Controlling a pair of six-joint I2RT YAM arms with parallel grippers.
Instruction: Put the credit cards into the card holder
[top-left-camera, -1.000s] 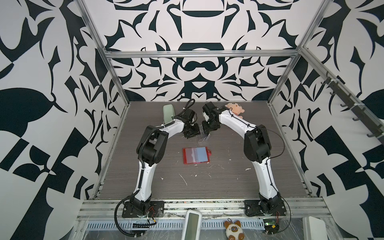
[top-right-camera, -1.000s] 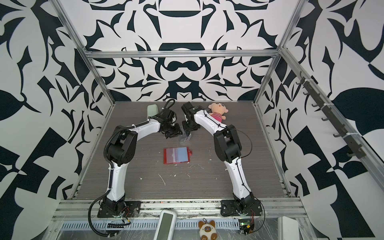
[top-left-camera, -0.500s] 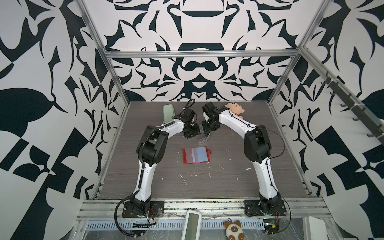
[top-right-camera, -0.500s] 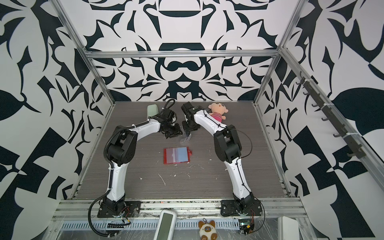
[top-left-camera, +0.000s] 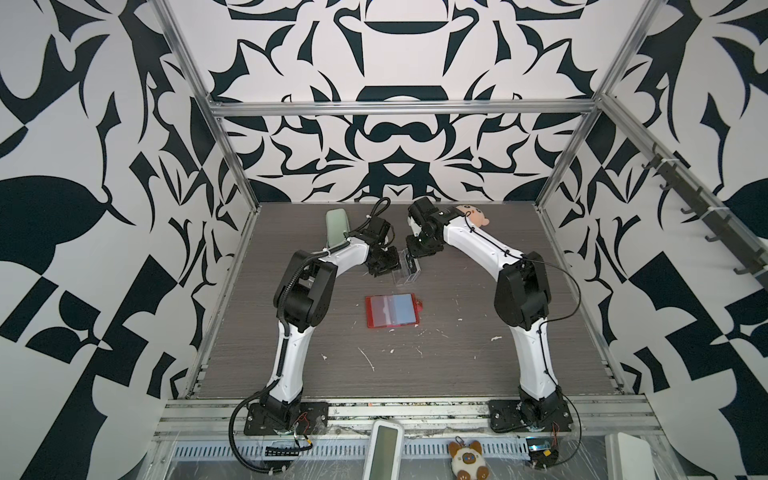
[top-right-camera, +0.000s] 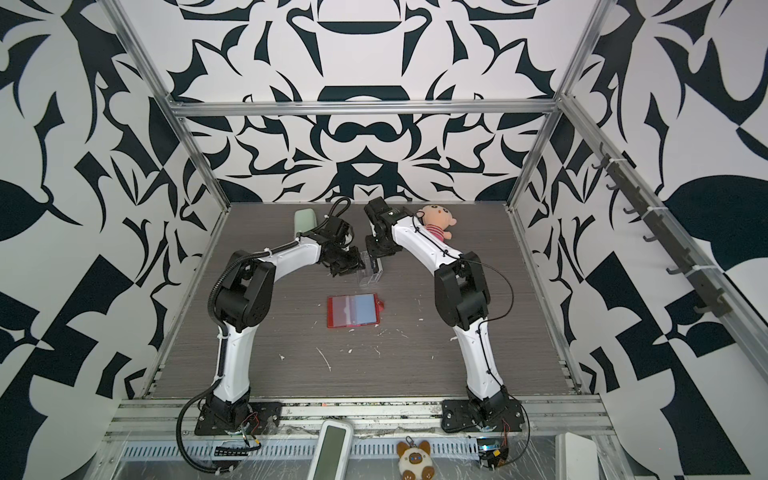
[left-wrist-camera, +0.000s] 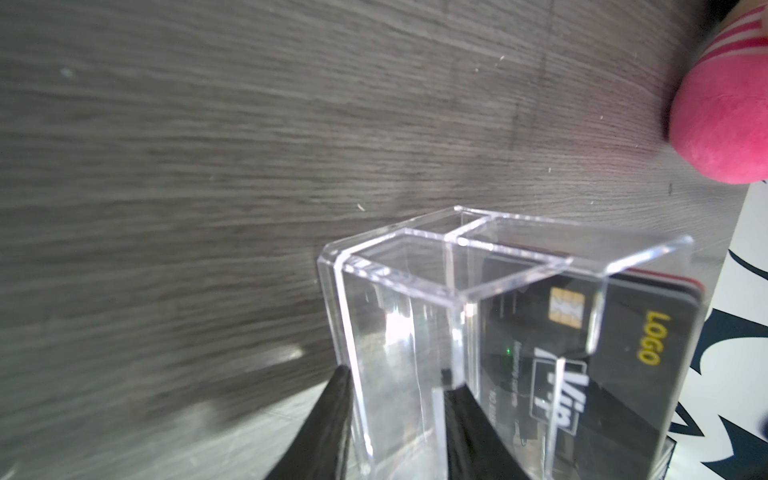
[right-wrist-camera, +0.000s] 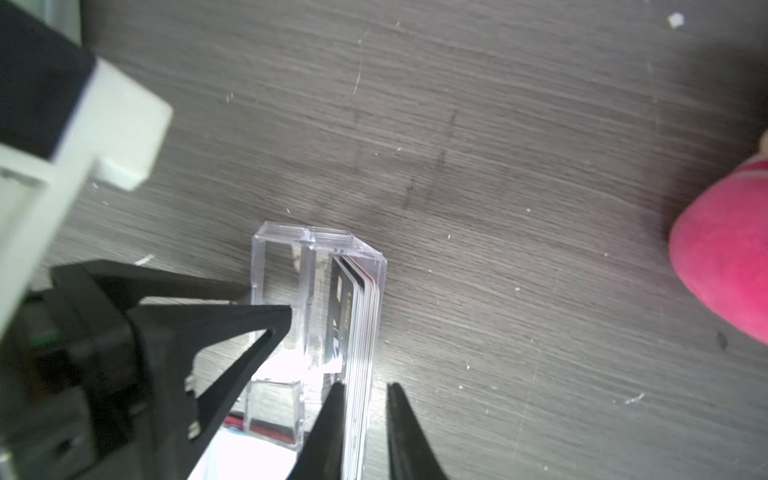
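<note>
A: Nearest, what lies on the table (top-left-camera: 457, 365)?
B: The card holder (top-left-camera: 392, 311) lies open and flat, with nothing touching it.
A: And beyond it?
B: The left gripper (left-wrist-camera: 397, 380) is clamped on the clear box (top-left-camera: 407, 273). The credit cards (right-wrist-camera: 359, 332) stand on edge inside it. The right gripper (right-wrist-camera: 365, 388) straddles their end, jaws narrowly apart, with a gap at one finger.
A: Farther back?
B: A doll (top-right-camera: 438, 220) and a pale green case (top-left-camera: 336, 226).
</note>
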